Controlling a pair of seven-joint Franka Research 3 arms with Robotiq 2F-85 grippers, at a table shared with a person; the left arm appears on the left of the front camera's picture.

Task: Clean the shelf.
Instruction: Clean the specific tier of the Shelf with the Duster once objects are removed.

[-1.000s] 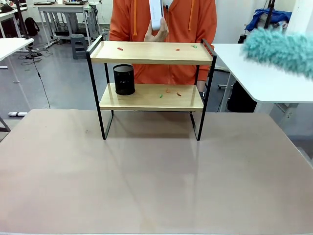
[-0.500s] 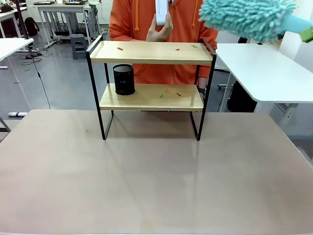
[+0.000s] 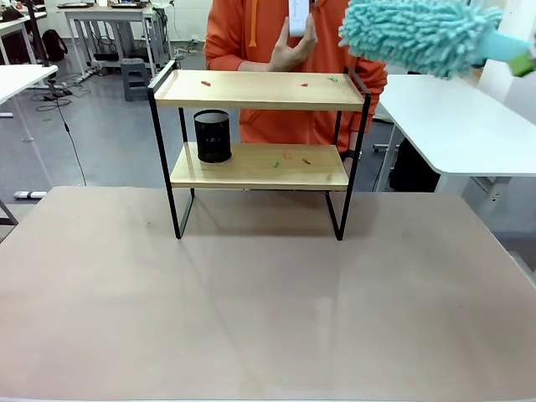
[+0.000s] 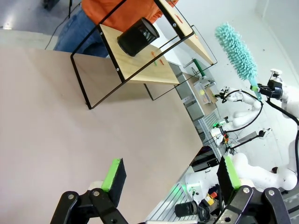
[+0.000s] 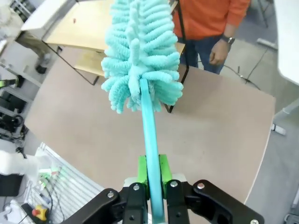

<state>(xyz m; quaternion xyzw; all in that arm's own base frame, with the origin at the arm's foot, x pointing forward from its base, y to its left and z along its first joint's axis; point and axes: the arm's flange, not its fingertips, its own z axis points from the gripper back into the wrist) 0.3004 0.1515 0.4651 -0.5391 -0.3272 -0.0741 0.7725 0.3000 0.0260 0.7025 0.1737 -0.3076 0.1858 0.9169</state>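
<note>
The shelf (image 3: 260, 90) is a two-tier wood rack with a black frame, standing at the table's far side, also seen tilted in the left wrist view (image 4: 140, 65). Small red and green bits lie on both boards. A black mesh cup (image 3: 213, 136) stands on the lower board. My right gripper (image 5: 152, 182) is shut on the handle of a teal fluffy duster (image 3: 414, 35), held high above the shelf's right end. My left gripper (image 4: 170, 175) hangs open over the table, well away from the shelf.
A person in an orange hoodie stands behind the shelf, one hand (image 3: 293, 46) holding up a white object. A white side table (image 3: 452, 117) is at the right. The brown table (image 3: 268, 310) in front of the shelf is bare.
The duster swung up and left from the far right to above the shelf's right end. The person shifted right with the white object.
</note>
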